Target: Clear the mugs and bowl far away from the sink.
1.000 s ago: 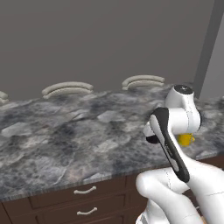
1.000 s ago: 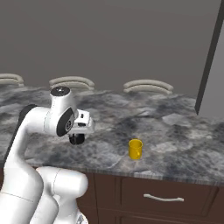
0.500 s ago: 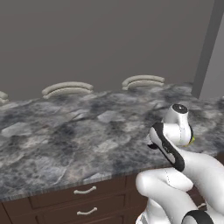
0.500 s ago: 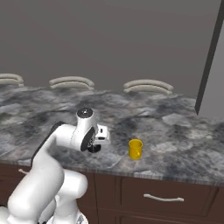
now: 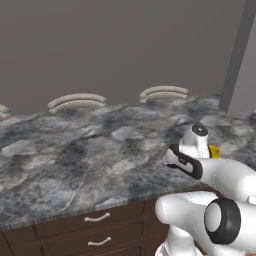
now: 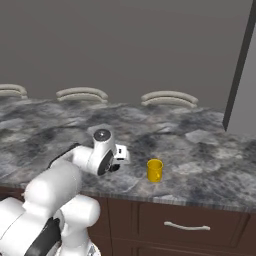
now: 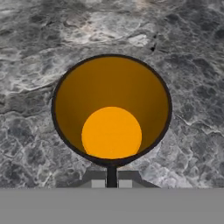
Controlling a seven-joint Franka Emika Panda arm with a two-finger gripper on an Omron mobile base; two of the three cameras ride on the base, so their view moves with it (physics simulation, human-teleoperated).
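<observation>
One yellow mug (image 6: 155, 170) stands upright on the grey stone counter (image 6: 200, 150), near its front edge. In the hand view I look down into a second, dark mug (image 7: 111, 109), with its dark rim and orange bottom, empty. My gripper (image 7: 111, 182) is shut, its fingertips closed on the dark mug's handle. From the right base view the gripper (image 6: 118, 161) hangs low over the counter, a short way left of the yellow mug. A sliver of the yellow mug (image 5: 215, 151) peeks out behind my arm in the left base view. The bowl and the sink are out of view.
The marbled counter (image 5: 75, 160) stretches wide to the left. Curved pale chair backs (image 6: 169, 98) line its far edge. Dark drawers with pale handles (image 6: 186, 227) sit below the front edge. A dark upright panel (image 6: 240, 65) rises at the right end.
My arm has folded down from an upright pose, and the hand has swung low and to the right toward the yellow mug. The gripper stayed shut. The yellow mug has not moved.
</observation>
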